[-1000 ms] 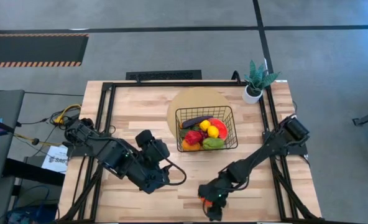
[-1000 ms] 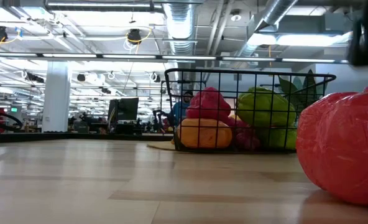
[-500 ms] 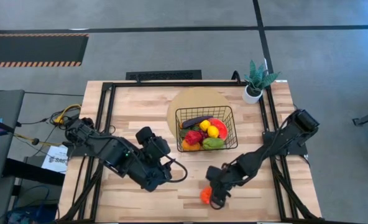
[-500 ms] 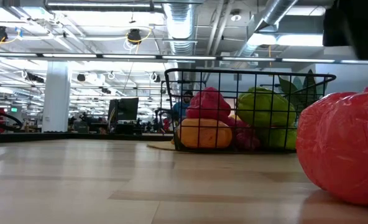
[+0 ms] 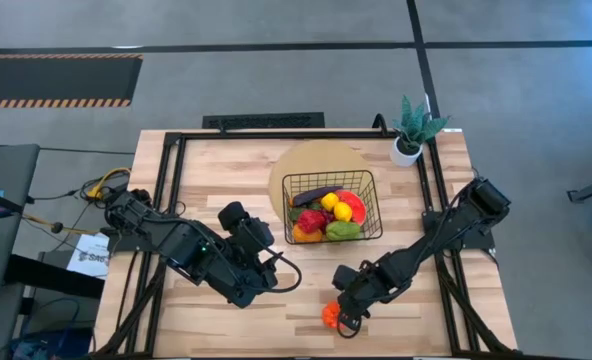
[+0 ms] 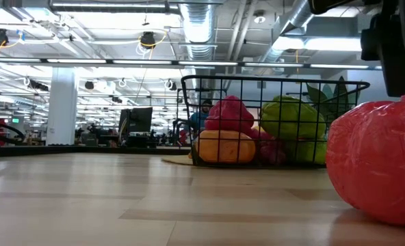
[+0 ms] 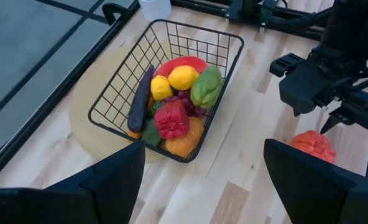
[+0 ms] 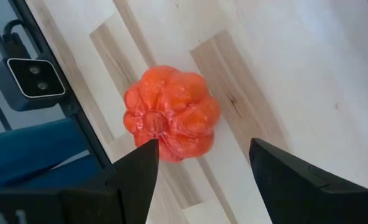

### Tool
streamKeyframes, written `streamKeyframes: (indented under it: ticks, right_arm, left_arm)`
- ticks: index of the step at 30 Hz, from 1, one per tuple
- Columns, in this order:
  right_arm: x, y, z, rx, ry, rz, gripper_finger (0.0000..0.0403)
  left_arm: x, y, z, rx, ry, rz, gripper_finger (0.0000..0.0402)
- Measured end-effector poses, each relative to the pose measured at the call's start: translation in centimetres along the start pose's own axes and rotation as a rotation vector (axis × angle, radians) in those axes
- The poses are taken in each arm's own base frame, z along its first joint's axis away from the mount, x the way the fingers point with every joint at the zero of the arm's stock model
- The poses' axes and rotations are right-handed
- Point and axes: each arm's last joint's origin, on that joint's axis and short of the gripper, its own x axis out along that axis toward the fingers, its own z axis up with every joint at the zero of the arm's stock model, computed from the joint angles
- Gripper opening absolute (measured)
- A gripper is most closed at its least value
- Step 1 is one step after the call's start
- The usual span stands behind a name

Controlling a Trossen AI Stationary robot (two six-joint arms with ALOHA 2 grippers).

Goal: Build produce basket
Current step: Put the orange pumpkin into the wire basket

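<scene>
The black wire basket (image 5: 331, 205) stands on a round tan mat and holds produce: a purple eggplant (image 7: 139, 102), lemons (image 7: 183, 77), a green fruit, and red and orange peppers. One orange-red pepper (image 8: 171, 112) rests on the bare wood near the table's front edge (image 5: 331, 316); it looms large in the low view (image 6: 380, 164). My right gripper (image 8: 202, 150) hovers open just above it, with the pepper off toward the left finger, pointing steeply down and not touching. My left gripper (image 7: 202, 168) hangs open and high to the basket's left, with nothing between its fingers.
A potted green plant (image 5: 413, 128) stands at the far right corner. Black frame rails (image 5: 166, 200) run along the table's sides. A small camera (image 8: 32, 78) sits at the front edge by the pepper. Bare wood lies between basket and pepper.
My right gripper has drawn back a little from the front edge toward the basket, tipping more steeply down. The pepper, earlier mostly covered in the high view, now shows and has stayed where it was.
</scene>
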Motion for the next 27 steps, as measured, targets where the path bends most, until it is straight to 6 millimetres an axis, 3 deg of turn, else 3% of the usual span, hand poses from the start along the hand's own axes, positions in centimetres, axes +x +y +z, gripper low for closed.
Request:
streamKeyframes:
  ticks: [15,27]
  right_arm:
    - [1.1,-0.6,-0.2,-0.022,-0.017,0.025,0.0272]
    - [1.1,-1.3,1.4,-0.02,0.054,0.067,0.0272]
  left_arm:
    - [0.0,0.0,0.0,-0.017,-0.001,0.0,0.0314]
    - [0.0,0.0,0.0,-0.016,-0.007,0.004,0.0314]
